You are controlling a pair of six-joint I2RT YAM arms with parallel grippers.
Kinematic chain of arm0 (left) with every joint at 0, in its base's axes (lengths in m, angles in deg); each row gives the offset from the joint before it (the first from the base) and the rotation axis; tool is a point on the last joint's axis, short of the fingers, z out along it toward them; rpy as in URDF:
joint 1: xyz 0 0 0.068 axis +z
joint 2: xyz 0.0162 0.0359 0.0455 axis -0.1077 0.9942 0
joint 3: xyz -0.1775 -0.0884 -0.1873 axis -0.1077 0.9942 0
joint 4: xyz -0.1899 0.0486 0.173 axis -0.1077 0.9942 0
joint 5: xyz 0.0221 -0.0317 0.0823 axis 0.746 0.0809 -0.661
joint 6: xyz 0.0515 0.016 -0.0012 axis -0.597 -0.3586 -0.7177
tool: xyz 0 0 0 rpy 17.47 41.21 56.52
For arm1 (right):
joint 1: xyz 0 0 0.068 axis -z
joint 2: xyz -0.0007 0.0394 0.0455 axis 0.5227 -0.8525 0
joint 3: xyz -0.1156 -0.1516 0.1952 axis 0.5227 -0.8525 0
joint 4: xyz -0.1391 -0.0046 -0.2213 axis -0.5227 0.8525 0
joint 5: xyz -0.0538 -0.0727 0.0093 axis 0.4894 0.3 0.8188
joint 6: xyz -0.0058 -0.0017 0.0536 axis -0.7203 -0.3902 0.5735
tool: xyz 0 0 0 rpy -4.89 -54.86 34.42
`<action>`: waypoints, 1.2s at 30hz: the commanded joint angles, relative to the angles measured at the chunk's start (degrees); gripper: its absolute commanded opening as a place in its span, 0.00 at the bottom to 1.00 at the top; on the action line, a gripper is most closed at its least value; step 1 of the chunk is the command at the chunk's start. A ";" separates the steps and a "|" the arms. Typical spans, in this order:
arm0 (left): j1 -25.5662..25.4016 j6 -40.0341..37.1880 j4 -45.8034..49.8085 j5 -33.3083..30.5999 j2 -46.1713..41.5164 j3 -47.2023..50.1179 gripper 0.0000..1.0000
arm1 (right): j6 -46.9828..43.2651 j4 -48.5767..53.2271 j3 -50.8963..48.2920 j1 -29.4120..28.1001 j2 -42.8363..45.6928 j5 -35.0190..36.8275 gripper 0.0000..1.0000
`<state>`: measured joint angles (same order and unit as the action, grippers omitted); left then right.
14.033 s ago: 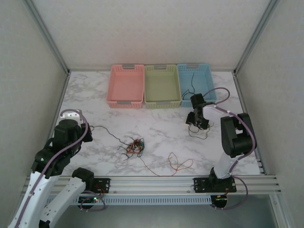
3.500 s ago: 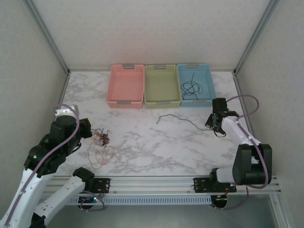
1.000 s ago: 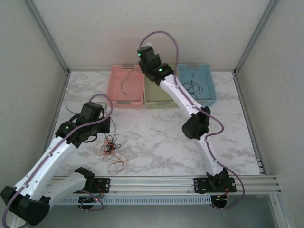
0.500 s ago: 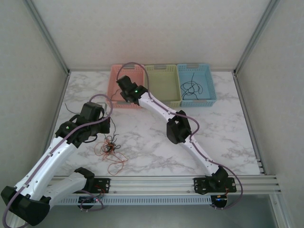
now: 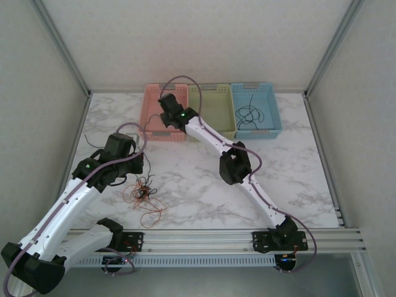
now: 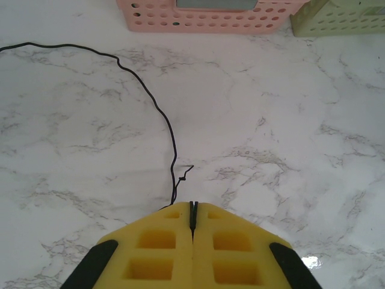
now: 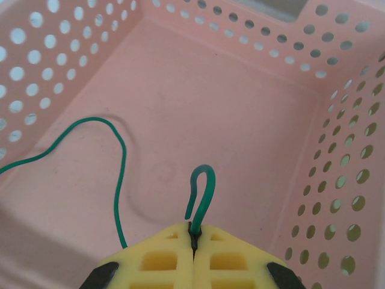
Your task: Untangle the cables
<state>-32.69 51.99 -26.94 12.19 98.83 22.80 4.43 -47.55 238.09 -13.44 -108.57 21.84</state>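
Observation:
A knotted clump of cables (image 5: 142,192), orange-red, black and brown, lies on the marble near the left arm, with loose orange loops toward the front. My left gripper (image 6: 192,205) is shut just behind the clump. A thin black cable (image 6: 159,111) runs from the far left and goes under its left fingertip; whether it is pinched is hidden. My right gripper (image 7: 194,227) is shut on a green cable (image 7: 205,198) down inside the pink basket (image 7: 252,108). The cable's short end hooks up from the jaws and its long strand curls left over the basket floor.
Three baskets stand in a row at the back: pink (image 5: 154,133), green (image 5: 210,131) and blue (image 5: 266,130). A coiled black cable (image 5: 247,115) lies in the blue one. The right arm stretches diagonally across the middle of the table.
The right arm swung from high over the green basket down into the pink basket with the green cable, then shifted slightly right. The left arm and the clump stayed put.

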 commanded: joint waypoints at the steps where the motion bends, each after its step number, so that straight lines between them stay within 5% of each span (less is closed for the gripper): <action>1: 0.57 -0.83 -0.58 0.75 -0.73 0.43 0.00 | 3.70 -0.09 1.92 0.48 -2.21 -2.73 0.00; 6: 0.57 -0.92 -0.62 0.92 -0.79 0.42 0.00 | 5.67 1.78 1.23 1.00 -1.17 -4.27 0.03; 12: 0.57 -0.92 -0.65 1.00 -0.77 0.38 0.00 | 5.24 3.43 0.73 1.09 3.10 -6.76 0.42; 17: 0.73 -0.92 -0.69 1.26 -0.76 0.45 0.00 | 5.07 5.49 0.73 1.09 7.58 -6.74 0.57; 27: 0.93 -1.00 -0.81 1.76 -1.12 0.46 0.00 | 6.96 8.80 -2.35 1.01 17.79 -8.00 0.66; 36: 0.93 -0.92 -0.89 1.99 -1.71 0.53 0.00 | 8.47 9.73 -4.79 0.96 17.71 -13.66 0.63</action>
<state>-32.32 51.97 -26.96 13.48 98.39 22.80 11.30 -40.67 234.09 -12.28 -88.81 10.81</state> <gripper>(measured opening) 0.047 0.650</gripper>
